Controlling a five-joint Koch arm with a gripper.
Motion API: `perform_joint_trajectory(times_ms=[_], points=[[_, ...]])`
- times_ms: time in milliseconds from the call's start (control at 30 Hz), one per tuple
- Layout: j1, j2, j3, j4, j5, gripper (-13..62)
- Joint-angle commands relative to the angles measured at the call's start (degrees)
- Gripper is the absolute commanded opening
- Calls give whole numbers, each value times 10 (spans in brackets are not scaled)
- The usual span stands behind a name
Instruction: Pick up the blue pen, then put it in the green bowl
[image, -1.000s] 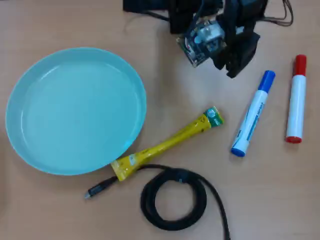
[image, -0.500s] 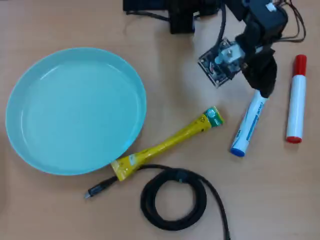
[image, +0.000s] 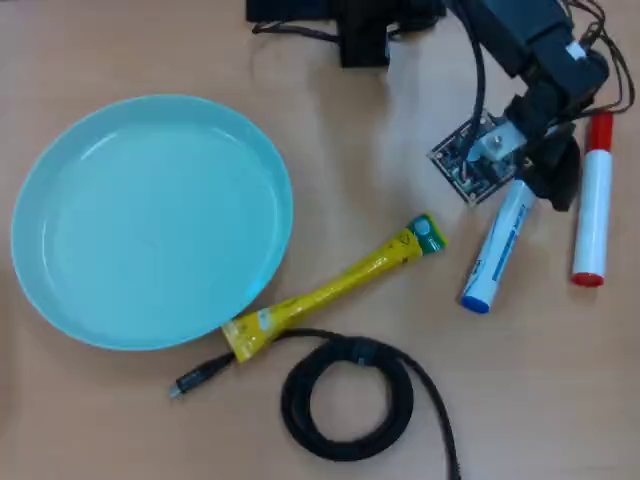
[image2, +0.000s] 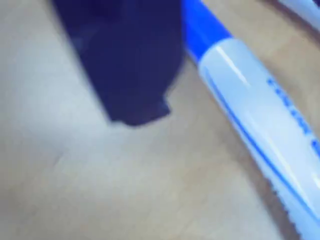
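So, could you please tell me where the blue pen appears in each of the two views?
Overhead view: the blue pen lies right of centre, slanted, between the yellow tube and the red pen.
Wrist view: it runs diagonally down the right side, very close.
Shared landmark: the gripper beside the pen's upper end.

On a wooden table (image: 560, 400), a wide green bowl (image: 150, 220) sits empty at the left, with a yellow tube (image: 335, 288) slanting up from its lower right rim. Below the tube lies a coiled black cable (image: 345, 398). At the upper right, the gripper (image: 540, 178) is low over the top end of the blue pen (image: 497, 247), and a red marker (image: 592, 205) lies just to the right.
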Motion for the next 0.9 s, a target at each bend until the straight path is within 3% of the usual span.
perform_joint_trajectory(times_ms=[0, 867], points=[[-10, 10, -57, 27, -11, 460], [-8, -82, -104, 25, -103, 457]])
